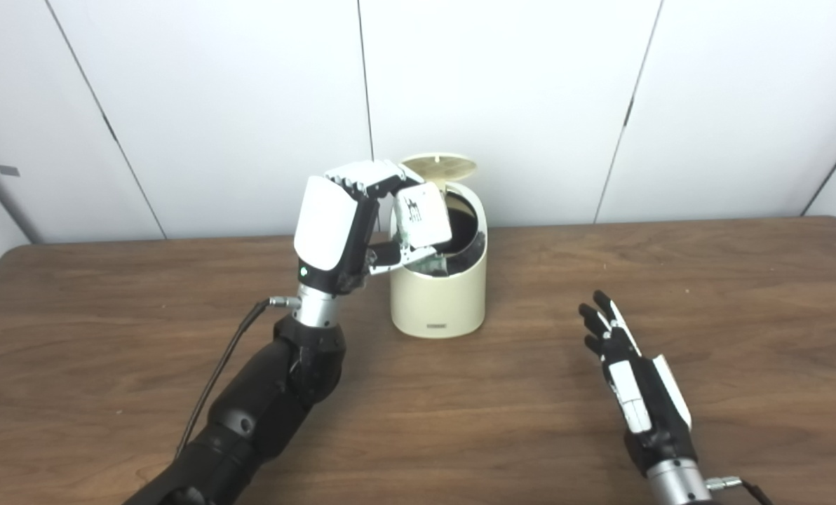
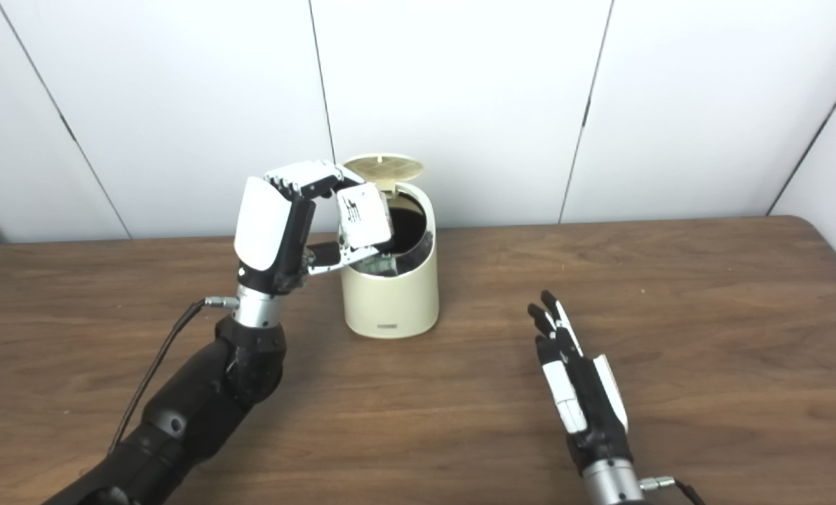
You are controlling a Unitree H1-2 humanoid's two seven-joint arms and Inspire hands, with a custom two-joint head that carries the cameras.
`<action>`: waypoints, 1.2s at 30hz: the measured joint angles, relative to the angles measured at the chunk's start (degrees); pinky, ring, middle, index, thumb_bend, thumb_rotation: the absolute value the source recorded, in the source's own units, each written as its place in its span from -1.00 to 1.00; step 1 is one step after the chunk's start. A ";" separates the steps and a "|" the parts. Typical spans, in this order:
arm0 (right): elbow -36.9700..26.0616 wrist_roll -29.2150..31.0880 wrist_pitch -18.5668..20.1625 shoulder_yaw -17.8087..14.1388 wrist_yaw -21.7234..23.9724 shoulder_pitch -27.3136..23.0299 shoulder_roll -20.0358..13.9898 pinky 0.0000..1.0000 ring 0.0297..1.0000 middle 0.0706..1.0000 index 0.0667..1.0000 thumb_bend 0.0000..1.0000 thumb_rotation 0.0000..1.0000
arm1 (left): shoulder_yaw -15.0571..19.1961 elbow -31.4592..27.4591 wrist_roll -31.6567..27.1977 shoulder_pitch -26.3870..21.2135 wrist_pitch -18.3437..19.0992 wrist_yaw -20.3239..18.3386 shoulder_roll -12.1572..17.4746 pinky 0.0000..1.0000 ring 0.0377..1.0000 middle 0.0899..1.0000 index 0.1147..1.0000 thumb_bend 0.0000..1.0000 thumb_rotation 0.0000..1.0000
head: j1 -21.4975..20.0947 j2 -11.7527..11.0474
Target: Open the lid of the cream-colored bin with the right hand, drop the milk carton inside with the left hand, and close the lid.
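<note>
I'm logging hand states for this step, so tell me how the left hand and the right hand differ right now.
The left hand is raised at the cream-colored bin's open mouth; the right hand sits low over the table, apart from the bin. The left hand is shut on the milk carton; the right hand is open and holds nothing. The left fingers curl; the right's are spread straight. Both share white-and-black shells.

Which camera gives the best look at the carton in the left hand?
Either eye view: the carton looks about the same size in both, printed face clear. Both views show the carton over the bin, held by the left hand.
</note>
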 measured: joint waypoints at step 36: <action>-1.25 -0.57 0.52 0.53 0.00 0.27 -0.33 0.82 0.86 0.79 0.90 0.10 0.97 | 4.25 2.05 -7.53 0.06 -0.05 -14.05 -1.65 0.00 0.14 0.18 0.10 1.00 -0.85 | -0.70 0.79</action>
